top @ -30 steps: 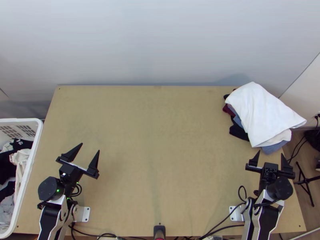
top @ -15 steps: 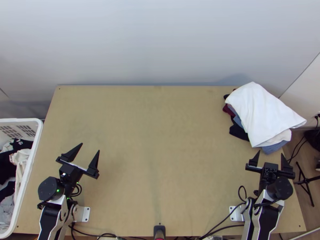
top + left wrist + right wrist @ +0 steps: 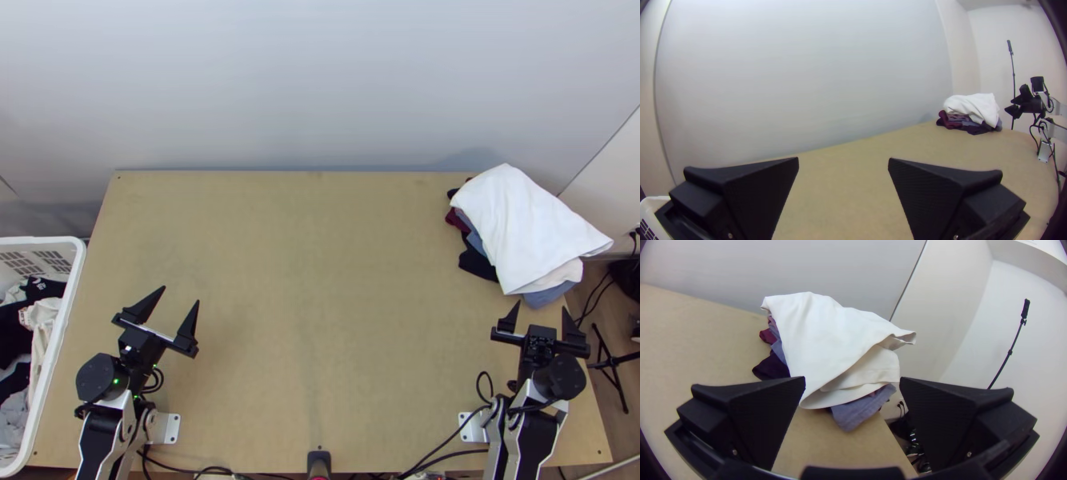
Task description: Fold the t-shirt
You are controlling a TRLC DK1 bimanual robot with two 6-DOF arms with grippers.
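Note:
My left gripper [image 3: 181, 294] stands open over the table's left part in the top view, with nothing between its fingers; the left wrist view shows the same gripper [image 3: 843, 161] with its fingers wide apart. At the table's right side my right gripper [image 3: 541, 309] is open and empty, just nearer than a pile of cloths. In the right wrist view that gripper [image 3: 852, 380] has its fingers well apart, the pile beyond them. On top of the pile lies a white cloth [image 3: 524, 224], folded and loosely draped; whether it is a t-shirt I cannot tell.
Under the white cloth are dark, maroon and blue-grey cloths [image 3: 478, 262] at the right back of the table [image 3: 308, 320]. A white basket [image 3: 62, 328] with bunched dark and white clothes stands at the left edge. Cables run along the near edge.

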